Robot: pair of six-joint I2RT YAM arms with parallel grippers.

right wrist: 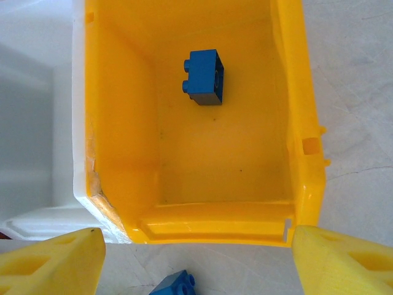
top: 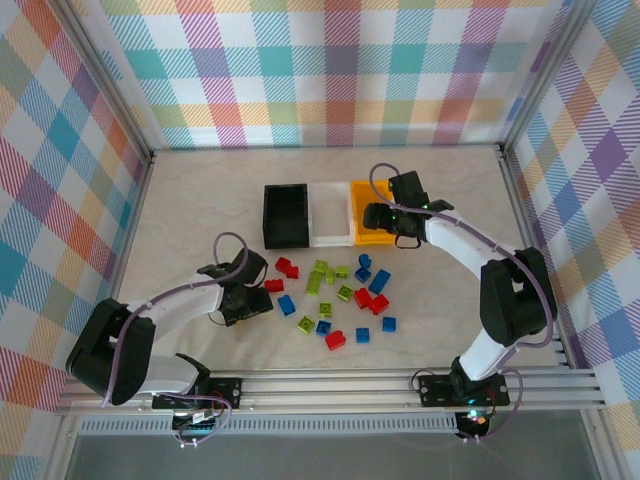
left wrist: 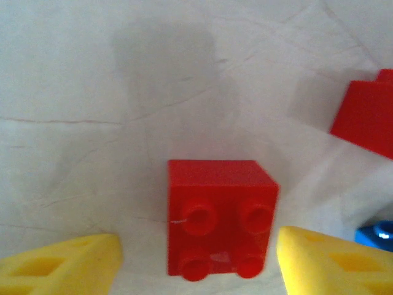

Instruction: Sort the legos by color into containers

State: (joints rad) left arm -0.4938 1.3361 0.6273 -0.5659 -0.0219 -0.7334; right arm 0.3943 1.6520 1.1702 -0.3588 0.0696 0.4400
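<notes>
- The left gripper [left wrist: 196, 249] hangs low over the table [left wrist: 92, 92] with its jaws spread, pinching nothing.
- A red brick [left wrist: 218, 215] lies on the table between its two yellow fingers [left wrist: 61, 264], four studs turned toward the wrist camera.
- There is a clear gap between the left finger and that brick. The right finger stands just beside the brick's other side, and I cannot tell whether they touch.
- A second red brick [left wrist: 368, 117] sits ahead and to the right of the fingers, apart from the first. A blue piece [left wrist: 374, 235] peeks in just outside the right finger.
- The right gripper [right wrist: 198, 246] hovers over the nearer end wall of the yellow-orange bin [right wrist: 301, 123]. Its jaws are spread wide and hold nothing.
- A blue brick [right wrist: 204, 77] lies on the floor of that bin, ahead of the fingers and toward the far end.
- Another blue brick [right wrist: 175, 286] rests on the table outside the bin, below the gripper and between its fingers.
- The white bin [right wrist: 37, 153] touches the yellow-orange bin on the gripper's left side. In the top view the black bin [top: 285, 215] stands against the white one's far side.
- The loose legos [top: 330, 295], red, blue and lime green, lie scattered on the table between the two grippers, to the right of the left gripper.
</notes>
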